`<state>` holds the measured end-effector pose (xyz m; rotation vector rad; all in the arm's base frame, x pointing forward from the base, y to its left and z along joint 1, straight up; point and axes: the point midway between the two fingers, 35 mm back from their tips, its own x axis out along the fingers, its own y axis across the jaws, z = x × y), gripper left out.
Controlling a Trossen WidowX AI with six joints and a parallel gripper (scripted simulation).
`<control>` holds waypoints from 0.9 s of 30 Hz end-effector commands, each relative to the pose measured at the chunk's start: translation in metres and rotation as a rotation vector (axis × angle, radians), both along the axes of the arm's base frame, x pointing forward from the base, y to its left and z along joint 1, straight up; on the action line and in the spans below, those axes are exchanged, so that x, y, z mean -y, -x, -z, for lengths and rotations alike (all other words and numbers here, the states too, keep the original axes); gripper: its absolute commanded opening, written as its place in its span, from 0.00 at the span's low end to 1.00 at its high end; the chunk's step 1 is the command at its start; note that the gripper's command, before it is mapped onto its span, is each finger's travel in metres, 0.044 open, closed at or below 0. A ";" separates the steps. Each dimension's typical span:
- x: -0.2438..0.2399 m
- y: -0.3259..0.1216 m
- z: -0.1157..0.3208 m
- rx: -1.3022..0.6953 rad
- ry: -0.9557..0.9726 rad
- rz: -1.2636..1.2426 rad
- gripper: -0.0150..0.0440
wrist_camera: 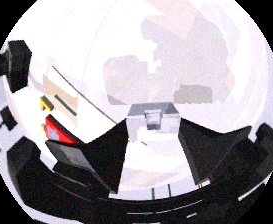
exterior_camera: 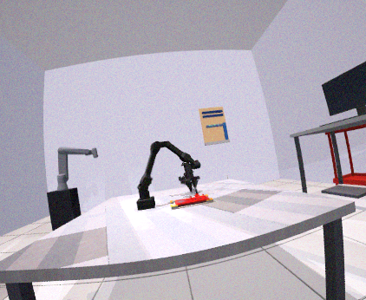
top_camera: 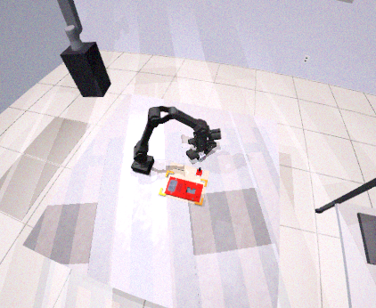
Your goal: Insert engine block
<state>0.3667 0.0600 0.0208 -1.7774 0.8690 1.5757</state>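
Note:
The engine block (wrist_camera: 168, 121), a light grey block with a slot in its face, is between my fingertips in the wrist view. My gripper (top_camera: 201, 156) (exterior_camera: 194, 190) (wrist_camera: 153, 123) is shut on it, pointing down, behind the car body in the top view. The block is too small in the top and exterior views to tell its height above the table. The red car body (top_camera: 200, 196) (exterior_camera: 187, 201) (wrist_camera: 66, 137) lies flat, with grey areas on its top; it is partly cut off by a finger in the wrist view. The rib is too small to make out.
Yellow corner brackets (top_camera: 162, 192) (wrist_camera: 46, 104) stand around the car body. A small red part with a black knob (top_camera: 200, 172) stands just behind it on a pale board. A grey arm on a black pedestal (top_camera: 87, 71) (exterior_camera: 64, 208) stands far left.

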 end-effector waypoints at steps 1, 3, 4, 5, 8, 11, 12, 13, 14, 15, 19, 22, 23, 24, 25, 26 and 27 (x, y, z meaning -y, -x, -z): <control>-0.001 -0.003 -0.005 0.016 -0.019 0.144 0.25; -0.001 -0.003 -0.007 0.021 -0.026 0.213 0.25; -0.001 -0.003 -0.007 0.023 -0.029 0.247 0.25; 0.000 -0.003 -0.008 0.025 -0.033 0.282 0.25; 0.000 -0.003 -0.010 0.032 -0.042 0.385 0.25; 0.000 -0.003 -0.012 0.038 -0.052 0.489 0.25; 0.000 -0.003 -0.013 0.040 -0.055 0.523 0.25; 0.000 -0.003 -0.013 0.042 -0.058 0.558 0.25; 0.000 -0.003 -0.014 0.044 -0.061 0.592 0.25; 0.000 -0.003 -0.015 0.046 -0.064 0.627 0.25; 0.000 -0.003 -0.017 0.053 -0.077 0.765 0.25; 0.001 -0.003 -0.019 0.060 -0.085 0.868 0.25; 0.001 -0.003 -0.020 0.062 -0.088 0.903 0.25; 0.001 -0.003 -0.021 0.063 -0.090 0.937 0.25; 0.001 -0.003 -0.021 0.065 -0.093 0.971 0.25; 0.001 -0.002 -0.022 0.067 -0.096 1.006 0.25; 0.001 -0.002 -0.023 0.069 -0.098 1.040 0.25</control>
